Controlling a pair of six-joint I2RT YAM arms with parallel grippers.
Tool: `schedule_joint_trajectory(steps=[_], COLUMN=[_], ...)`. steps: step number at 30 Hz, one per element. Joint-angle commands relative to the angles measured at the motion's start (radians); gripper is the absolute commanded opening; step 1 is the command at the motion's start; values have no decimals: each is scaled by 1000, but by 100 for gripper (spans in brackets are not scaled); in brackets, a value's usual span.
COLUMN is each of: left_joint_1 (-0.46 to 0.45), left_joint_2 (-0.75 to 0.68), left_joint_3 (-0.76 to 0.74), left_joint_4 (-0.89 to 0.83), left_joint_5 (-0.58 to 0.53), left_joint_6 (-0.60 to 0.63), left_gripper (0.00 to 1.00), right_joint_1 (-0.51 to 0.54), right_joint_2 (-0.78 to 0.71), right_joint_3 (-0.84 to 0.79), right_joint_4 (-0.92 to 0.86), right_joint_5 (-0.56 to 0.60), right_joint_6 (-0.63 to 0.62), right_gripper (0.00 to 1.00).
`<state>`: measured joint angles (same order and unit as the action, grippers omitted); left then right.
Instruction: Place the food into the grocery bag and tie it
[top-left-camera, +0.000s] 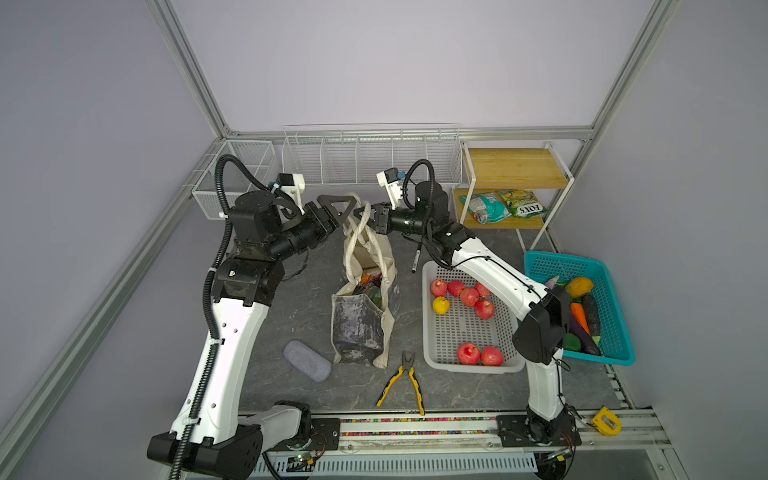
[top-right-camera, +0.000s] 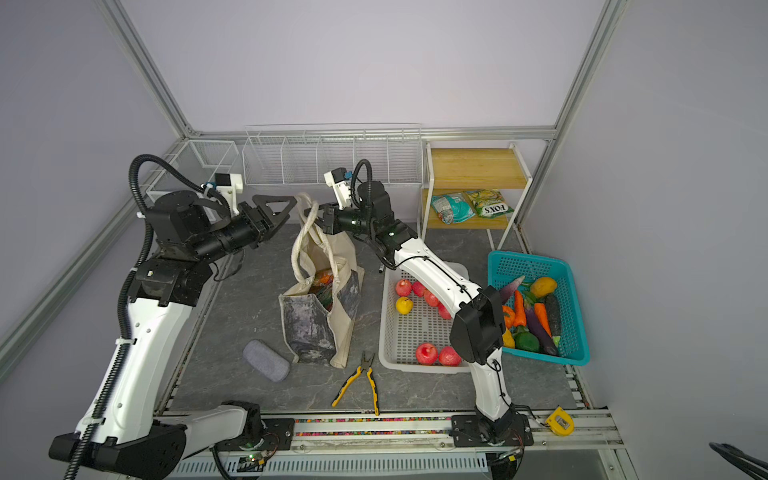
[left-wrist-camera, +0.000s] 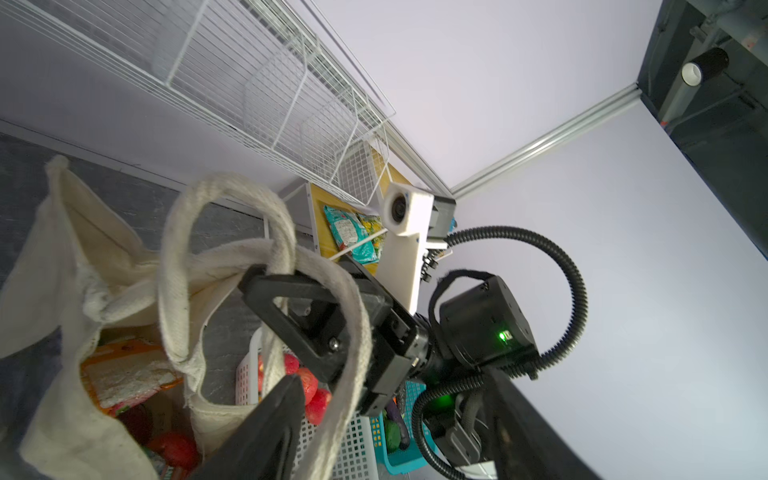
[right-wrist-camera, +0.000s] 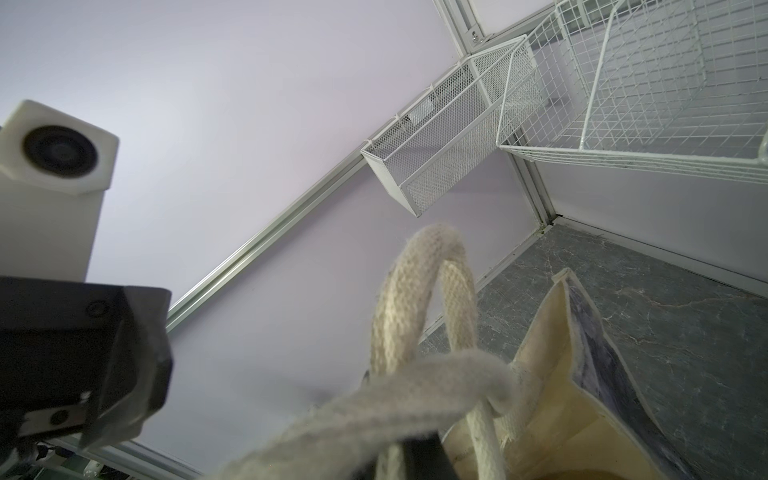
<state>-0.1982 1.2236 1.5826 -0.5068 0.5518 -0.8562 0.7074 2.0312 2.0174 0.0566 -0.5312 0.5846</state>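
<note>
Already, food (top-left-camera: 368, 284) inside grocery bag (top-left-camera: 358, 329)

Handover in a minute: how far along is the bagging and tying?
Done: food sits in the grocery bag. In hand: right gripper shut on a strap, straps crossed loosely; left gripper open beside them. To do: pull them tight; apples and packets lie outside.

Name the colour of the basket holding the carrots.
The basket is teal; a top view shows it best.

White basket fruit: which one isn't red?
The lone yellow fruit by the white basket's left wall; all the others are red.
</note>
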Motion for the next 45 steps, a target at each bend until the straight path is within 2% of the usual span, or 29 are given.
schedule_joint_trajectory(steps=[1,10,22,28,38,45], left_joint_1=[25,19,-39,-48,-78,-79], left_joint_2=[30,133,177,200,239,237], left_joint_3=[-11,26,65,66,103,105], left_joint_4=[-13,-19,16,24,19,-29], left_joint_5=[-68,-65,-67,-69,-73,-87], left_joint_6=[-27,-41,-74,-80,-78,-49], left_gripper=[67,66,63,54,49,30], right_joint_1=[-5,-3,2,4,18,17], right_joint_2=[-66,-125,-173,-187,-201,-214], right_joint_3=[-27,-120,-179,-197,-212,-218], right_joint_4=[58,42,-18,-26,-55,-70], right_joint_5=[11,-3,-29,-38,-55,-54], right_joint_6=[-4,-24,-71,-81,-101,-117], right_gripper=[7,7,7,7,7,7])
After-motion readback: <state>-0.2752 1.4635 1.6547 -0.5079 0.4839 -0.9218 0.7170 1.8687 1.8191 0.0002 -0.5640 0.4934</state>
